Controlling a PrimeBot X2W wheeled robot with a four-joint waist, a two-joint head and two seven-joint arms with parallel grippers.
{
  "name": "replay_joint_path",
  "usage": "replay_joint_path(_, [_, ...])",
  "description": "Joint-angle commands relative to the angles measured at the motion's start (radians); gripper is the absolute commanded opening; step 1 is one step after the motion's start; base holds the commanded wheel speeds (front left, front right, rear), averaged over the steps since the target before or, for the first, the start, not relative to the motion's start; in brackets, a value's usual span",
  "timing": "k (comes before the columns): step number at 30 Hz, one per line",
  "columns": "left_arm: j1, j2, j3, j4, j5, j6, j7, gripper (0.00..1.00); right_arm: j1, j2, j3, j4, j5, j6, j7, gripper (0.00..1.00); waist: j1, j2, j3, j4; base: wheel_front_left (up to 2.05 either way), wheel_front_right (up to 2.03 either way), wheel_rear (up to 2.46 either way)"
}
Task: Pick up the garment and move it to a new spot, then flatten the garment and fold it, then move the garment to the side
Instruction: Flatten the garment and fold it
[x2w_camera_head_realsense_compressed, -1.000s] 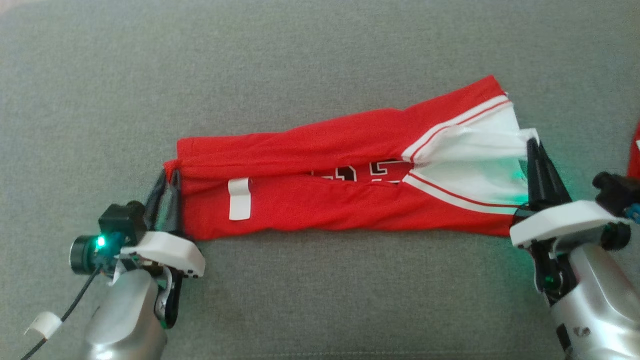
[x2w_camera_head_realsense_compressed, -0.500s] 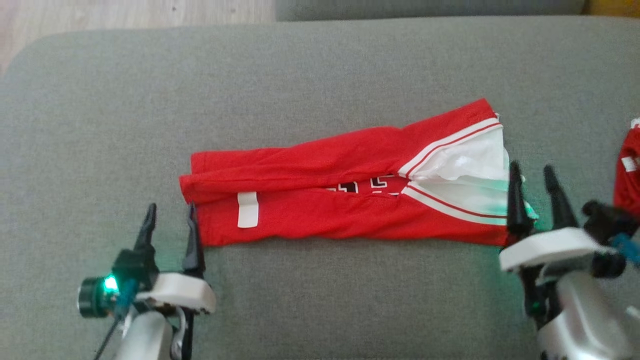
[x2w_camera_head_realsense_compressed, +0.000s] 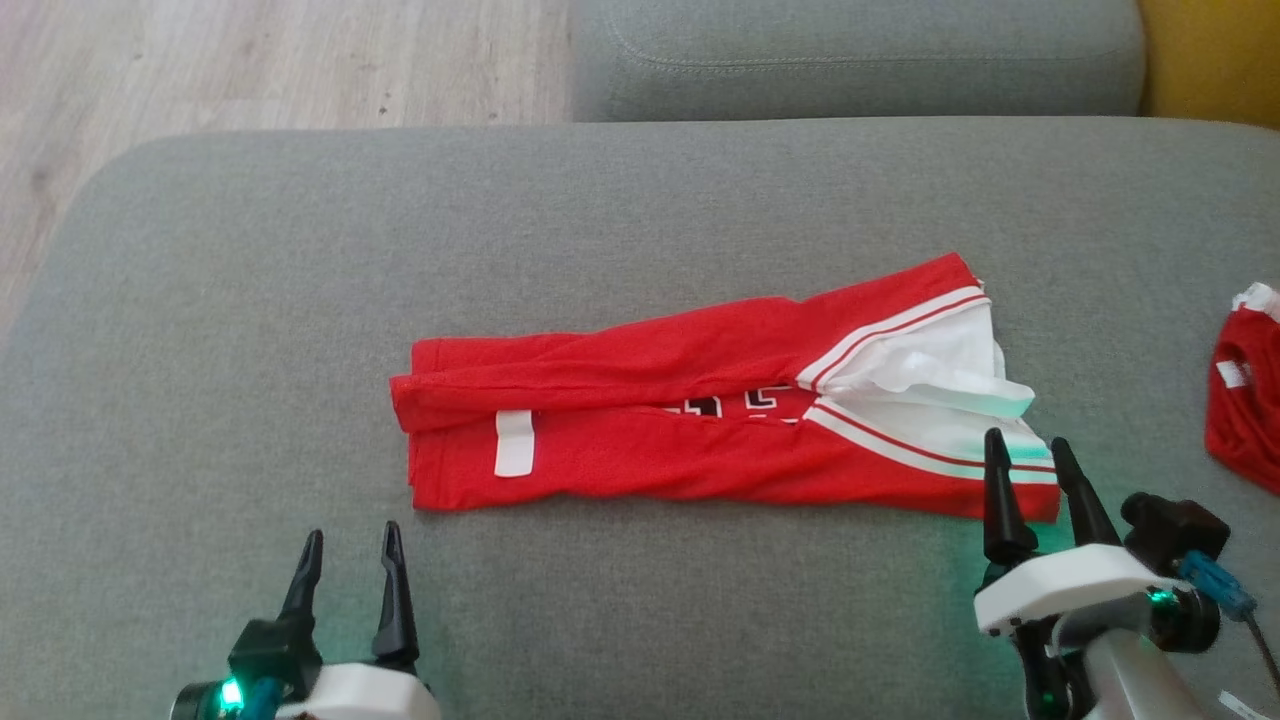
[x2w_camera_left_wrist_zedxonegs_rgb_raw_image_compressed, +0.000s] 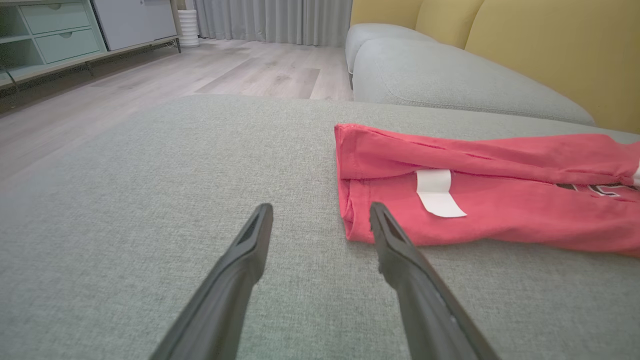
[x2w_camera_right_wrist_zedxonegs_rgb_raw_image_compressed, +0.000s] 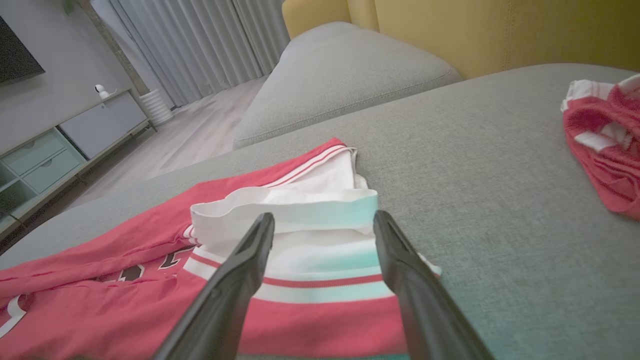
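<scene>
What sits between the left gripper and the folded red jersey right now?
Nothing: only bare grey sofa cushion separates the left gripper from the red jersey, clearest in the head view.

Home living room: a broad grey fabric sofa seat (x2w_camera_head_realsense_compressed: 640, 220) sits beside a second grey cushion (x2w_camera_head_realsense_compressed: 850, 60) and mustard-yellow backrests (x2w_camera_left_wrist_zedxonegs_rgb_raw_image_compressed: 525, 45). Pale wood-plank flooring (x2w_camera_left_wrist_zedxonegs_rgb_raw_image_compressed: 150, 75) stretches to floor-length grey curtains (x2w_camera_right_wrist_zedxonegs_rgb_raw_image_compressed: 200, 45). Against the wall stands a low cabinet (x2w_camera_left_wrist_zedxonegs_rgb_raw_image_compressed: 60, 30) with pale green drawers; a dark flat screen (x2w_camera_right_wrist_zedxonegs_rgb_raw_image_compressed: 15, 55) hangs above it, and a small white device (x2w_camera_right_wrist_zedxonegs_rgb_raw_image_compressed: 101, 90) rests on its top.
</scene>
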Motion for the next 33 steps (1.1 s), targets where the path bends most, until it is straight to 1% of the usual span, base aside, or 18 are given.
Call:
replay_joint_path(1, [-0.03, 0.0, 0.021, -0.037, -0.007, 0.0, -0.008, 1.0, -0.027, 0.004, 0.021, -0.021, -0.013, 0.003, -0.011, 1.0, 0.0001, -0.0001, 0.003, 0.002, 0.0, 0.0, 0.0])
replay_joint_path(4, [-0.036, 0.0, 0.009, -0.043, -0.017, 0.006, -0.008, 1.0, -0.053, 0.003, 0.024, -0.005, -0.026, 0.003, -0.011, 1.0, 0.0001, -0.0001, 0.018, 0.006, 0.0, 0.0, 0.0])
replay_joint_path(8, [-0.053, 0.0, -0.012, -0.04, -0.024, 0.004, -0.008, 1.0, -0.138, -0.029, 0.033, 0.041, -0.059, 0.003, -0.011, 1.0, 0.0001, -0.0001, 0.054, 0.008, 0.0, 0.0, 0.0])
replay_joint_path(14, [-0.086, 0.0, -0.051, -0.025, -0.052, 0.001, -0.008, 1.0, -0.295, -0.085, -0.009, 0.187, -0.11, 0.003, 0.011, 1.0, 0.0001, -0.0001, 0.116, 0.028, 0.0, 0.0, 0.0])
replay_joint_path(17, [-0.102, 0.0, -0.069, -0.013, -0.068, 0.003, -0.008, 1.0, -0.345, -0.096, -0.022, 0.276, -0.129, 0.003, 0.047, 1.0, 0.0001, -0.0001, 0.141, 0.043, 0.0, 0.0, 0.0])
replay_joint_path(20, [-0.109, 0.0, -0.067, 0.001, -0.128, 0.006, -0.008, 1.0, -0.372, -0.091, -0.002, 0.348, -0.12, 0.003, 0.088, 1.0, 0.0001, -0.0001, 0.161, 0.054, 0.0, 0.0, 0.0])
replay_joint_path(24, [-0.114, 0.0, -0.065, 0.008, -0.132, 0.009, -0.008, 1.0, -0.378, -0.074, 0.035, 0.405, -0.064, 0.003, 0.123, 1.0, 0.0001, -0.0001, 0.177, 0.058, 0.0, 0.0, 0.0])
replay_joint_path(27, [-0.115, 0.0, -0.06, 0.006, -0.134, 0.011, -0.008, 1.0, -0.367, -0.056, 0.097, 0.412, 0.014, 0.003, 0.165, 1.0, 0.0001, -0.0001, 0.183, 0.055, 0.0, 0.0, 0.0])
replay_joint_path(28, [-0.115, 0.0, -0.057, 0.006, -0.136, 0.011, -0.008, 1.0, -0.362, -0.055, 0.124, 0.411, 0.036, 0.003, 0.182, 0.66, 0.0001, -0.0001, 0.184, 0.051, 0.0, 0.0, 0.0])
replay_joint_path(29, [-0.115, 0.0, -0.052, 0.004, -0.137, 0.012, -0.008, 1.0, -0.359, -0.057, 0.148, 0.407, 0.057, 0.003, 0.195, 0.3, 0.0001, -0.0001, 0.184, 0.044, 0.0, 0.0, 0.0])
replay_joint_path(30, [-0.117, 0.0, -0.051, 0.003, -0.134, 0.012, -0.008, 1.0, -0.359, -0.064, 0.161, 0.401, 0.077, 0.003, 0.197, 0.0, 0.0001, -0.0001, 0.185, 0.038, 0.0, 0.0, 0.0])
replay_joint_path(32, [-0.118, 0.0, -0.049, 0.002, -0.136, 0.014, -0.008, 1.0, -0.36, -0.076, 0.171, 0.398, 0.091, 0.003, 0.193, 0.0, 0.0001, -0.0001, 0.183, 0.032, 0.0, 0.0, 0.0])
replay_joint_path(33, [-0.118, 0.0, -0.048, 0.001, -0.136, 0.014, -0.008, 1.0, -0.364, -0.091, 0.176, 0.392, 0.1, 0.003, 0.176, 0.0, 0.0001, -0.0001, 0.182, 0.026, 0.0, 0.0, 0.0])
